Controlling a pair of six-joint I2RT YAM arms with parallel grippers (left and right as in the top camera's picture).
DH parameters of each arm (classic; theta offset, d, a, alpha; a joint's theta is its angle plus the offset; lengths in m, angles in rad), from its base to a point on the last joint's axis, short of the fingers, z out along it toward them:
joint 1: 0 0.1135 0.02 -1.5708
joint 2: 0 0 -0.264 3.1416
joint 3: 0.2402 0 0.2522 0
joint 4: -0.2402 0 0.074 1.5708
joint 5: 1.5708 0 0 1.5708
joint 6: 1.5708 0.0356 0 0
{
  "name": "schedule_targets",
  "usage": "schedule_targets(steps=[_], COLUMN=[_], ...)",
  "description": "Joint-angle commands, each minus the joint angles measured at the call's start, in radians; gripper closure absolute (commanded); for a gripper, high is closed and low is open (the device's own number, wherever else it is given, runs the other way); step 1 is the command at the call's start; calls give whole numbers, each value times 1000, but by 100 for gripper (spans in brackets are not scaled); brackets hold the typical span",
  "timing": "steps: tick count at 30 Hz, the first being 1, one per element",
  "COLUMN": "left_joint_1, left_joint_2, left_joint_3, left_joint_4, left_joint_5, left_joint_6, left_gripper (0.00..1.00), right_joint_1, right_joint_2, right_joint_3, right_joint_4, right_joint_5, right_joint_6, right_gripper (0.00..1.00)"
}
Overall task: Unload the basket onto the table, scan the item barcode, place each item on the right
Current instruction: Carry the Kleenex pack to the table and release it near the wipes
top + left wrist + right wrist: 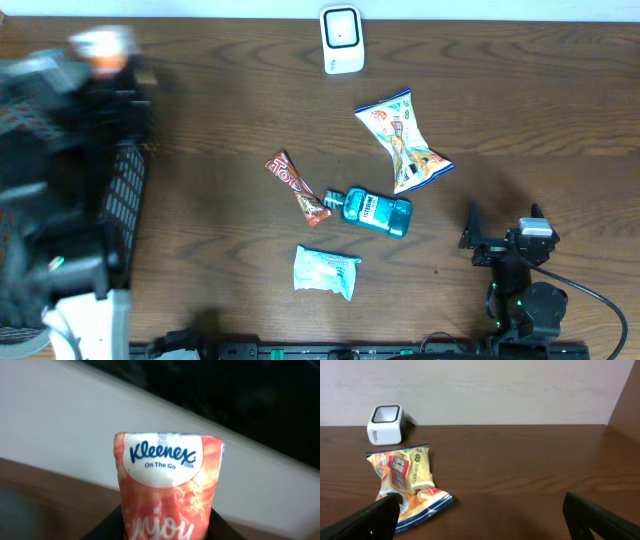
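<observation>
Overhead: scanner at the table's far edge; at table centre, snack bag [405, 140], candy bar [296, 188], mouthwash bottle [372, 211], white packet [326, 271]. Left wrist: left gripper [167, 532], partly closed, clamps the upright Kleenex pack [167, 475]. Right wrist: right gripper [481, 505] wide apart, empty; the snack bag lies between it and the scanner.

Your right gripper [481, 506], jaws wide, faces bare wood. The whole right side of the table [560, 110] is open to you, up to the far wall. The snack bag [404, 140] lies ahead on its left, and the scanner [341, 38] stands beyond that at the far edge. Mid-table is crowded: the candy bar [296, 188] lies just beside the bottle [375, 212], with a white pack [326, 271] near them on the arms' side. The far strip of wood left of the scanner is free. The basket [125, 195] blocks the left edge. Your left gripper [165, 530], clamped on the Kleenex pack [167, 475], fills the far-left corner.
</observation>
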Motion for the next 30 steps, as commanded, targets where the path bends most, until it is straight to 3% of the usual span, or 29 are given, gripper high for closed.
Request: schedule_targets(steps=[1, 5, 9, 17, 21, 24, 26, 28, 30], left_joint_1=[-211, -430, -556, -681, -710, -731, -741, -747, -748], left_joint_2=[102, 282, 470, 795, 890, 932, 944, 940, 919], left_joint_3=[6, 6, 6, 6, 6, 6, 6, 7, 8], left_joint_4=[-16, -16, 11, 252, 290, 284, 284, 285, 284], left_joint_5=[-51, -270, -406, -411, -430, -446, -459, -460, -459], left_joint_6=[-19, -26, -110, -424, -574, -590, -583, -578, -579], left_gripper=[62, 62, 62, 61, 61, 61, 49, 25, 11], right_joint_1=[4, 4, 4, 4, 4, 4, 4, 4, 4], right_joint_2=[-3, -3, -3, -3, -3, -3, -3, -3, -3], right_joint_3=[-1, -1, -1, 0, -1, -1, -1, -1, -1], right_joint_4=[-4, -4, -4, -4, -4, -4, -4, -4, -4], right_joint_5=[-2, -2, -2, -2, -2, -2, -2, -2, -2], right_joint_6=[-14, -14, -14, -14, -14, -14, -14, -14, -14], right_gripper=[1, 1, 1, 1, 1, 1, 1, 1, 1])
